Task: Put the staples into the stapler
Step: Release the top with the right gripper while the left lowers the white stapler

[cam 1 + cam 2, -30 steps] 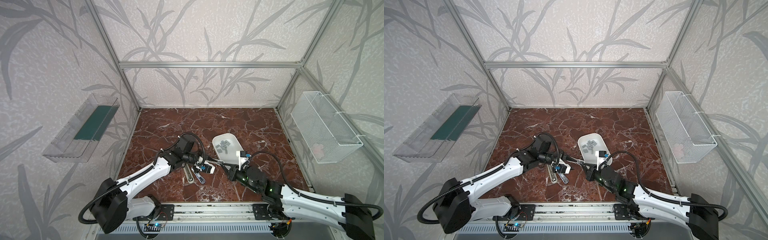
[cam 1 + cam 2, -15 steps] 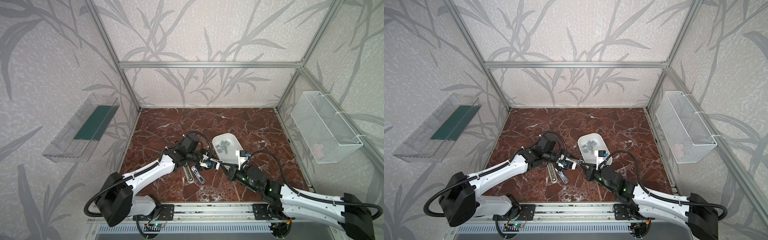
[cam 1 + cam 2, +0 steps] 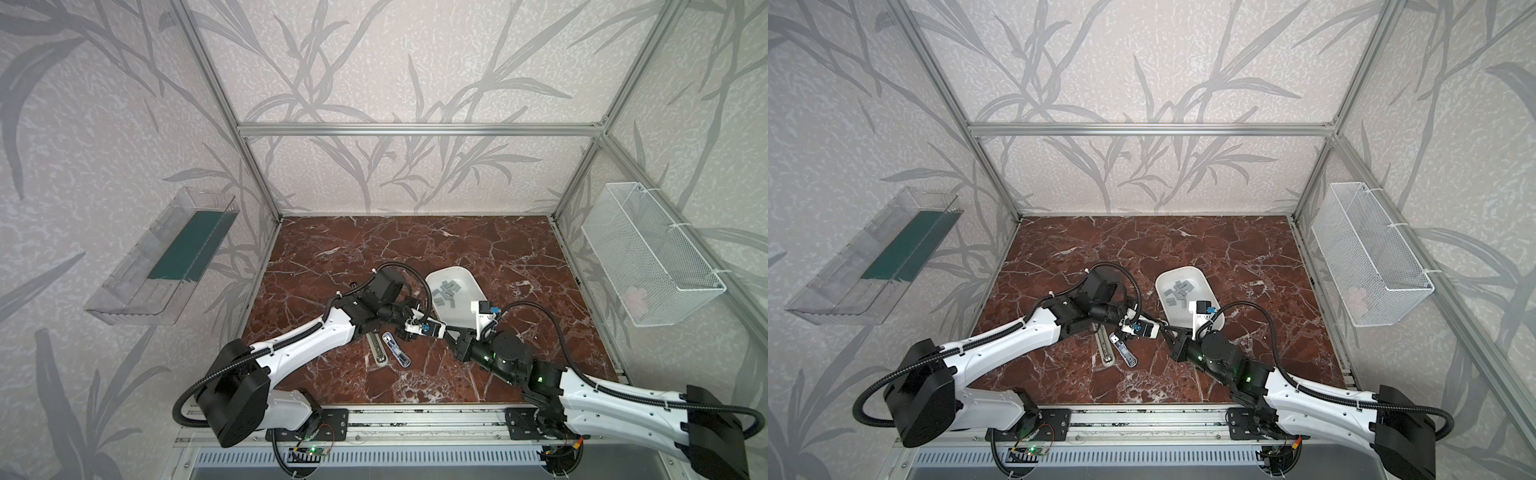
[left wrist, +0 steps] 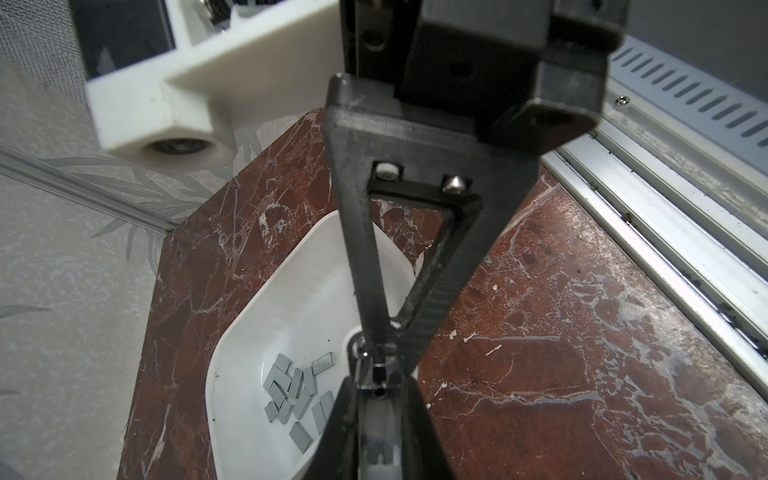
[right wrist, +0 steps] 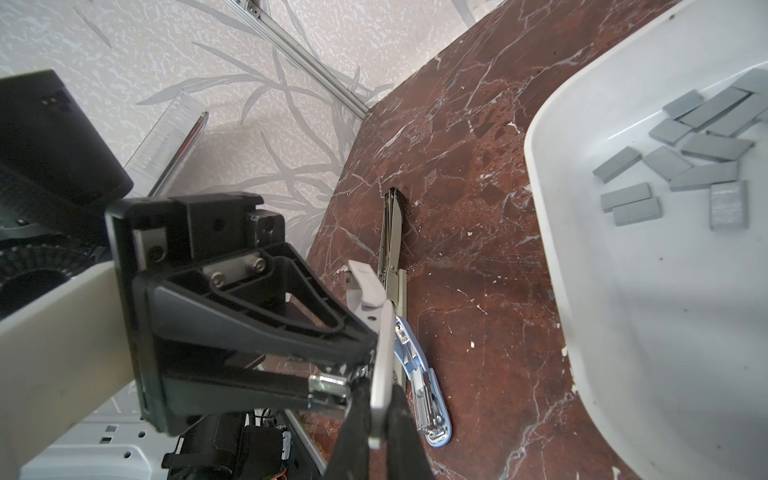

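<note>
Left tool (image 4: 375,351) grips shiny metal piece (image 4: 374,376); right tool (image 5: 376,399) grips pale strip (image 5: 384,340).

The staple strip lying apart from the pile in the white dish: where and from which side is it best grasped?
Probably pinch the lone strip across its two long edges, coming straight down from above. It lies flat in the white dish, long edges clear, unlike the overlapping pile.

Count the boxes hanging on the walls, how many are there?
2. A clear plastic bin hangs on the left wall, and a white wire basket hangs on the right wall. No others show in the top views.
</note>
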Tool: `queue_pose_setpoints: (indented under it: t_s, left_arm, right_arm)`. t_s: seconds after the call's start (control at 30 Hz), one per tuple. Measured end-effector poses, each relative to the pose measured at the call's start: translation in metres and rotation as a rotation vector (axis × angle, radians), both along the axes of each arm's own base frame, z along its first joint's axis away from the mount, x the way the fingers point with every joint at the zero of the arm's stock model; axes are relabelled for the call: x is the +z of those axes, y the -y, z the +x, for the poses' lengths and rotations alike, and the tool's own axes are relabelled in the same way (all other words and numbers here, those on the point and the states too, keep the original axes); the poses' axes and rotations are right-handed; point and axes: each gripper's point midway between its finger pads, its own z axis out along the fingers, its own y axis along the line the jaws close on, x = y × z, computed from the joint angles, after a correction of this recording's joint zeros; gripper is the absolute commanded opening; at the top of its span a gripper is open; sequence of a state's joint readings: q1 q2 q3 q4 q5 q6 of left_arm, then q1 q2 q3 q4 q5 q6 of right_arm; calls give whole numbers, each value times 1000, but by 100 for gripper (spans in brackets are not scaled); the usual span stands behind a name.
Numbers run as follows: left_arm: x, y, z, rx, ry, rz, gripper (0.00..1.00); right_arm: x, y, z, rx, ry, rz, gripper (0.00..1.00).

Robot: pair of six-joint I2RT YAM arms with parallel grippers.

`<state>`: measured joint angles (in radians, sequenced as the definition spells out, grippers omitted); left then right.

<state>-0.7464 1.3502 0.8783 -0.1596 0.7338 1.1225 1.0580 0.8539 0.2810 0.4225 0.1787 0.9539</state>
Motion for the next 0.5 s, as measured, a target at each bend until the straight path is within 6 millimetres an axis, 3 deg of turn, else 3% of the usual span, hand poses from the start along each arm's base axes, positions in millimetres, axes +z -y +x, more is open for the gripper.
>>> queue_pose_setpoints:
  t_s: [0.1, 0.23, 0.3, 0.5]
  left_arm:
    - [0, 0, 0, 0, 0, 1, 1]
    - [-1, -1, 1, 5, 10, 9, 1]
    - [-3, -2, 4, 17, 25, 24, 0]
    - [-35, -15, 20, 63, 36, 144, 0]
  right_arm:
    - [0, 0, 0, 0, 0, 0, 0]
    - [-1, 1, 0, -7, -4, 0, 22]
    - [-2, 5, 2, -26, -8, -9, 27]
    - [22, 17, 0, -56, 25, 62, 31]
